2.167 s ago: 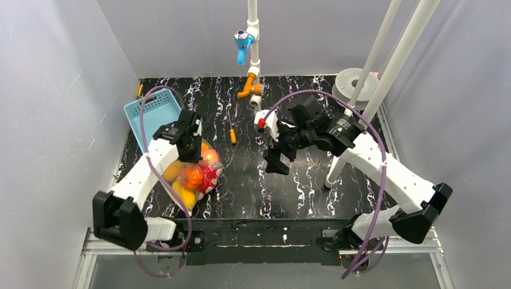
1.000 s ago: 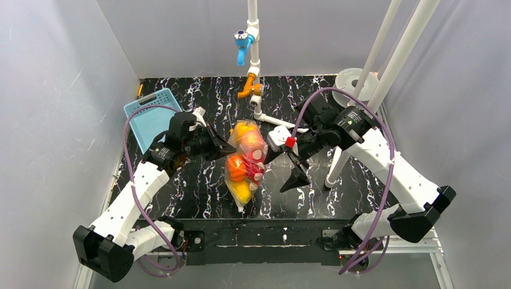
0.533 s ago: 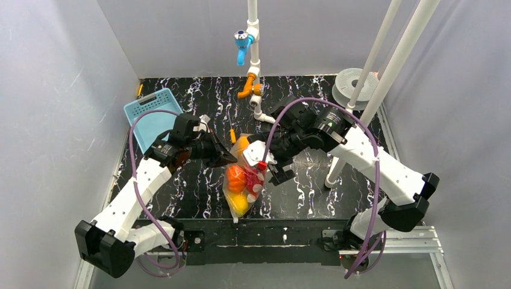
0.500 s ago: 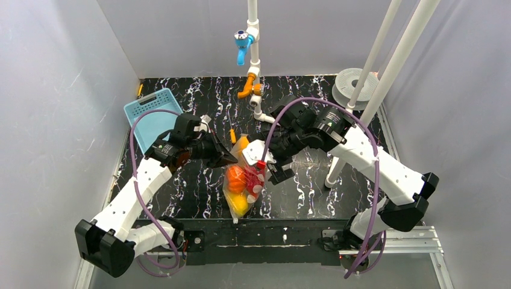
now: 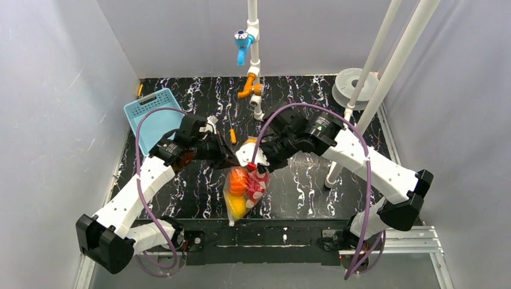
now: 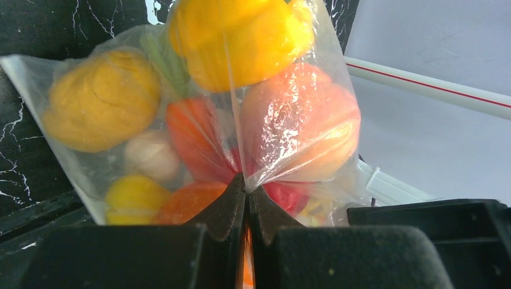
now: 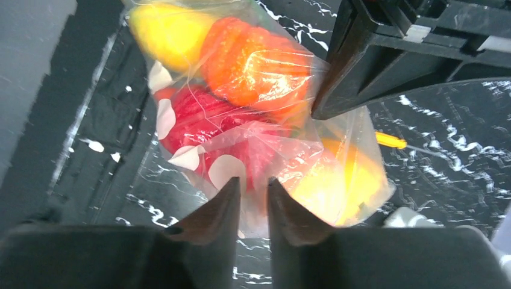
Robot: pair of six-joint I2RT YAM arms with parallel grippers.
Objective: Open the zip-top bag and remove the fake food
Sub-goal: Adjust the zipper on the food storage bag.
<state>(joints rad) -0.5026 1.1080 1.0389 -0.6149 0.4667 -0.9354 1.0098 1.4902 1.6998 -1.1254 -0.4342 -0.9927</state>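
Note:
The zip-top bag (image 5: 244,188), clear and plain, hangs above the table between both arms. It holds the fake food (image 5: 240,179): yellow, orange and red pieces. My left gripper (image 5: 232,161) is shut on a pinch of the bag's film (image 6: 289,120) near its top; in the left wrist view its tips (image 6: 247,189) meet on the plastic. My right gripper (image 5: 256,165) is on the bag's other side. Its jaws (image 7: 253,183) stand narrowly apart, with a fold of the bag (image 7: 241,120) between the tips. The left gripper's black finger (image 7: 373,60) shows in the right wrist view.
A light blue basket (image 5: 153,114) sits at the back left. A small orange-handled screwdriver (image 5: 232,135) lies on the black marbled table behind the bag. A white pipe with blue and orange fittings (image 5: 253,90) hangs at the back; white poles (image 5: 361,102) and a spool (image 5: 352,81) stand right.
The left arm lifted the bag off the left of the table and carried it to the middle. The right gripper came in to the bag's right side and its jaws narrowed.

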